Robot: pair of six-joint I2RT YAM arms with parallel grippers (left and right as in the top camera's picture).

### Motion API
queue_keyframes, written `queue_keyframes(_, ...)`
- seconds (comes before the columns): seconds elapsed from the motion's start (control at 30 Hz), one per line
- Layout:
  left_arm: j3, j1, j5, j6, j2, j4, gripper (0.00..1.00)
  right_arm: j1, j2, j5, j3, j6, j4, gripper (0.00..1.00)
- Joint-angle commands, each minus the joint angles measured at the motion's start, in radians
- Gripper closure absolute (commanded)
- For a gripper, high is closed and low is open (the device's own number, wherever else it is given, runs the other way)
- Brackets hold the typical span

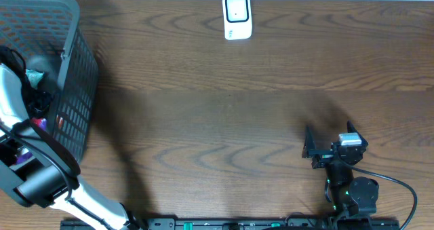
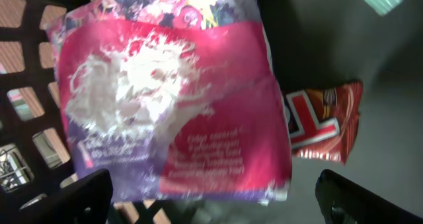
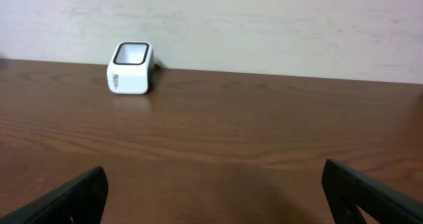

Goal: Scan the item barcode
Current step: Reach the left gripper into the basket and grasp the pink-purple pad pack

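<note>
Pouch (image 2: 172, 98) lies inside the basket (image 1: 68, 53). The left gripper (image 2: 215, 201), also inside the basket, has jaws apart and empty. Right gripper (image 1: 312, 148), well right of the basket, has jaws apart. Scanner (image 1: 237, 16) likewise stands to the right.

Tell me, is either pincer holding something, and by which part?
Nothing is held: left pincer open over a pink packet, right pincer open above the table.

Looks like a mock shop checkout set up in a plain test room: a dark wooden desk (image 1: 224, 121) against a bare pale wall (image 3: 264, 26), a white barcode scanner (image 1: 237, 16) top centre, and a black shopping basket (image 1: 78, 94) upper left holding packets (image 2: 172, 105).
</note>
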Motion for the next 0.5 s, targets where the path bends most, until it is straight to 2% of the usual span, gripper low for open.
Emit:
queue_keyframes(0.0,-0.001,0.000,-0.029,-0.020,0.006,0.022,0.02,0.003,-0.002,0.005,-0.002,-0.008,-0.002,0.01)
queue_keyframes(0.47,-0.003,0.000,-0.029,-0.020,0.101,0.058,0.01,0.003,-0.002,0.005,-0.002,-0.008,-0.002,0.01)
